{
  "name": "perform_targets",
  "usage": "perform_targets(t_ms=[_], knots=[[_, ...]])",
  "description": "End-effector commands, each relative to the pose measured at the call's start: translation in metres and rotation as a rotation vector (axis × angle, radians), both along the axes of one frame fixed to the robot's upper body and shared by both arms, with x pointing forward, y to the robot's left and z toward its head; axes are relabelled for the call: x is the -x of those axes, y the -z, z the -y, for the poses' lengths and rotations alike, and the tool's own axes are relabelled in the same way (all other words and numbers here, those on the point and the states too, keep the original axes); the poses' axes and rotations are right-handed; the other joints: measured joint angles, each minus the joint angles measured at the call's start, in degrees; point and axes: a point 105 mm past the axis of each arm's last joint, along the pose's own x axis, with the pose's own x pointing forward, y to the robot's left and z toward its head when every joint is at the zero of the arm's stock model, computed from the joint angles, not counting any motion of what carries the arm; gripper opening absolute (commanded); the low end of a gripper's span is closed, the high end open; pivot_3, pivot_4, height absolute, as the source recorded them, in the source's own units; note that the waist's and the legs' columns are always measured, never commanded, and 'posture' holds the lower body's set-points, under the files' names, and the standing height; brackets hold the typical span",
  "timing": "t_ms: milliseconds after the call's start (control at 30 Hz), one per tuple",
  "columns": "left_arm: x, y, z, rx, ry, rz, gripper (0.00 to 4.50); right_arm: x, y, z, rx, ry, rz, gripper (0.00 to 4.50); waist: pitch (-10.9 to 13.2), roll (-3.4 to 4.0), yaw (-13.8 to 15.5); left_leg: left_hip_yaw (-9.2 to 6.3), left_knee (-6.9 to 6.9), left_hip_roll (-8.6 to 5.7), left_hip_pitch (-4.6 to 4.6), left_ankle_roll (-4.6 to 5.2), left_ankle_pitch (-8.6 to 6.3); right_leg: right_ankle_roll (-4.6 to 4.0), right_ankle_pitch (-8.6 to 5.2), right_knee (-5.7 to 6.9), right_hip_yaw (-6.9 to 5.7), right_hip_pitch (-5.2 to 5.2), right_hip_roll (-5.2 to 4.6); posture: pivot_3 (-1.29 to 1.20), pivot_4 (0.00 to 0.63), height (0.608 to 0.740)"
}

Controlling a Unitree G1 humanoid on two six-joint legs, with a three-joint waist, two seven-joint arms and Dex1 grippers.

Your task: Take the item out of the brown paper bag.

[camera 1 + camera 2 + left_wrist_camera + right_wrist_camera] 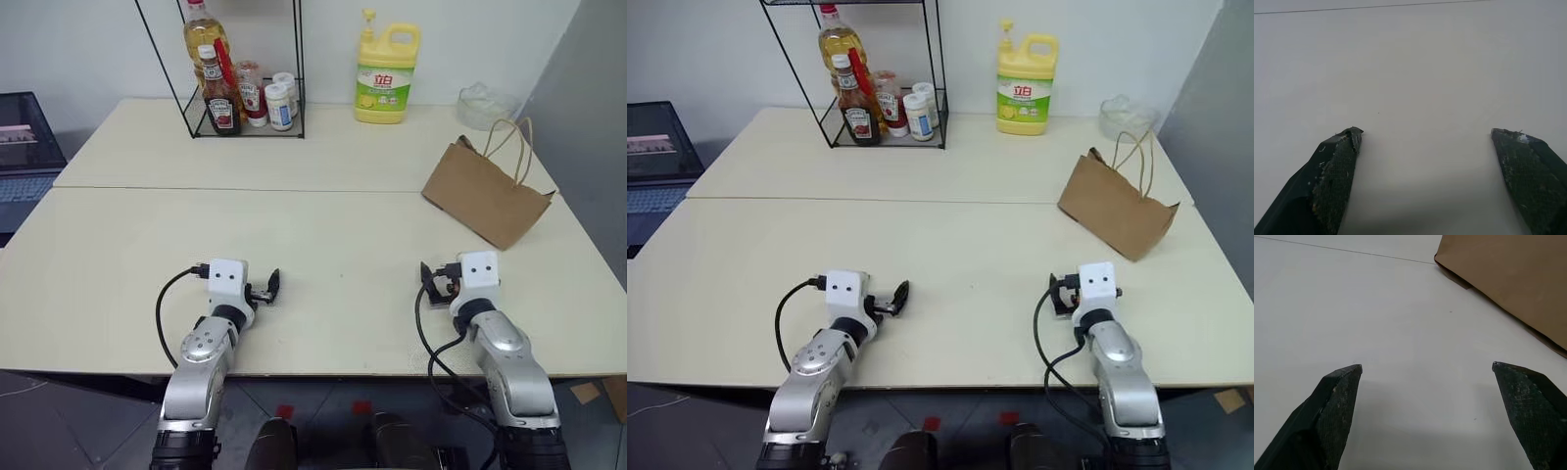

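Plain brown kraft paper bag (487, 192) with thin tan twine loop handles lies on its side on the far right of the pale cream counter (323, 245), slightly creased, mouth facing the back right. The item is not visible; judged to be inside the bag, hidden by its walls.

Right tool (1427, 377): both black fingers spread wide, nothing between them, low over bare counter, the bag's lower edge ahead of it and to the right. Left tool (1425, 139): likewise released and empty, over bare counter on the left side, well apart from the bag.

Step in hand: judged the very start, nothing reached for yet. Next move calls for the right arm to go forward and right to the bag, and probably one tool steadying the bag while the other enters the mouth.

Around: black wire rack (245, 98) at the far left-centre holding a tall oil bottle, ketchup bottle and small jars; big yellow detergent jug (387, 73) behind centre; clear glass bowl (485, 103) just behind the bag. Nothing lies between right tool and bag. The twine handles over the mouth could snag.
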Motion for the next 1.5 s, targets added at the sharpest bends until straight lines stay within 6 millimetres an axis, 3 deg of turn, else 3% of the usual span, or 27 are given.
perform_targets(t_ms=[33,400,700,833,1267,1500], knots=[[0.003,0.005,-0.013,-0.012,-0.048,-0.027,4.49,-0.001,-0.011,0.0,0.002,0.001,0.053,4.5,0.0,0.0,0.0,0.01,0.0,0.0,-0.01,0.0,0.0,0.0,0.0,0.0,0.0,0.0,-0.01,0.0,0.15,0.74],[0.006,0.004,-0.006,0.012,-0.013,-0.029,4.49,0.004,-0.005,-0.001,0.01,-0.002,0.03,4.5,0.0,0.0,0.0,0.0,-0.07,0.0,-0.05,0.0,0.0,0.02,0.02,-0.16,0.0,-0.01,-0.01,0.0,0.15,0.74],[0.002,0.0,0.007,0.011,0.072,-0.03,4.49,0.01,-0.013,0.003,0.022,0.028,0.054,4.5,0.0,0.0,0.2,-0.01,-0.06,-0.01,-0.14,0.0,0.0,0.07,0.05,-0.25,-0.02,-0.02,-0.02,0.0,0.15,0.74],[-0.002,-0.007,0.014,0.015,0.12,-0.022,4.49,0.011,-0.03,0.009,0.032,0.052,0.11,4.5,0.0,-0.01,0.3,-0.01,-0.06,-0.01,-0.16,0.0,0.0,0.08,0.05,-0.27,-0.02,-0.03,-0.04,0.0,0.15,0.74],[-0.023,-0.116,0.094,-0.12,0.882,0.09,4.49,0.015,-0.122,0.045,0.115,0.101,0.32,4.5,0.1,-0.05,1.3,0.0,-0.03,-0.03,-0.47,0.0,0.01,0.17,0.12,-0.32,-0.06,-0.29,-0.03,0.0,0.15,0.74],[-0.024,-0.175,0.127,-0.074,1.163,0.178,4.49,0.012,-0.138,0.061,0.137,0.131,0.347,4.5,0.3,-0.09,1.4,0.0,-0.03,-0.05,-0.57,0.01,0.0,0.17,0.12,-0.32,-0.07,-0.36,-0.03,0.0,0.15,0.74]])
